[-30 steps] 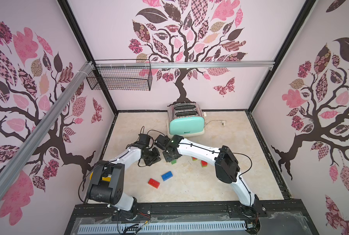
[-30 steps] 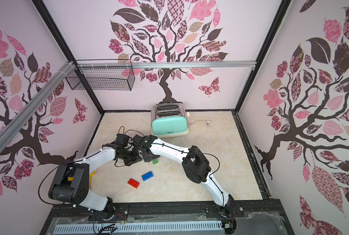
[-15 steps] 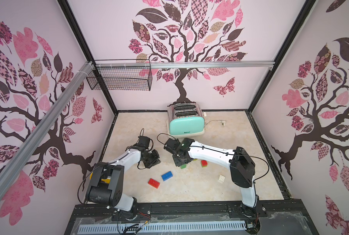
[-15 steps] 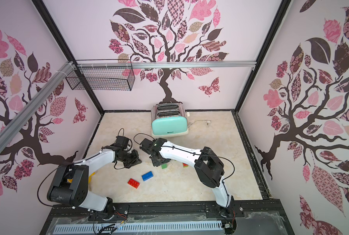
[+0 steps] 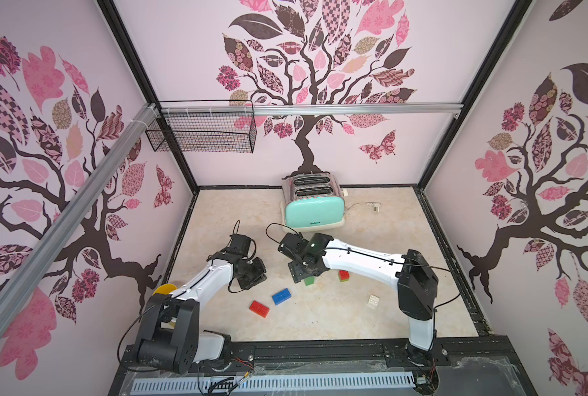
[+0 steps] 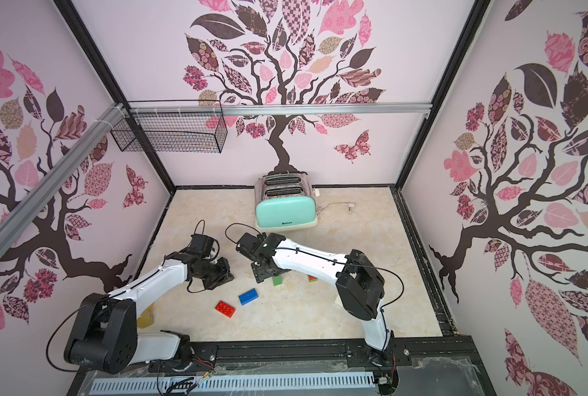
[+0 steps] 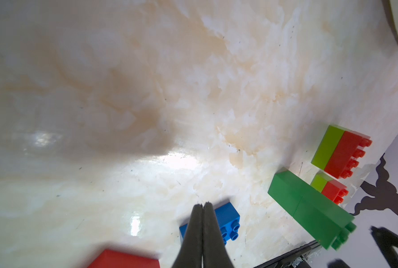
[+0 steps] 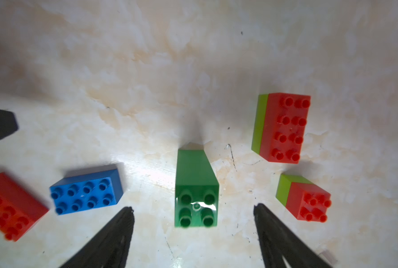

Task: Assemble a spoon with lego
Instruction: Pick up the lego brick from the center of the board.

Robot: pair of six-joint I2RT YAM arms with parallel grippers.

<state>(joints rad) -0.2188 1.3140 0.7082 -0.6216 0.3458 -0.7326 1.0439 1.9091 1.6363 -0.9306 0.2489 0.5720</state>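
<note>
In both top views the right tool (image 5: 303, 274) hangs low over a dark green column (image 5: 309, 281) of stacked bricks standing upright on the marble-look table (image 5: 371, 240), in front of the mint toaster (image 5: 313, 214). The left tool (image 5: 251, 277) waits nearby, beside the blue brick (image 5: 281, 296) and red brick (image 5: 259, 309); a white brick (image 5: 374, 301) lies well apart near the right arm's elbow. In a top view the red-on-lime piece (image 6: 312, 278) peeks out from behind the right arm.

From the left wrist, the left tool (image 7: 202, 206) is pinched tight on nothing, its tips just above the blue brick (image 7: 228, 222). I'd guess it is simply parked clear.

From the right wrist, the right tool (image 8: 193, 211) stands wide, one finger either side of the green column (image 8: 196, 192) without touching it. Set upright, studs up, it looks ready to take the next brick. Two red-on-lime stacks, an oblong one (image 8: 282, 126) and a square one (image 8: 303, 197), sit beside it. No spoon exists yet, only sub-pieces.
</note>
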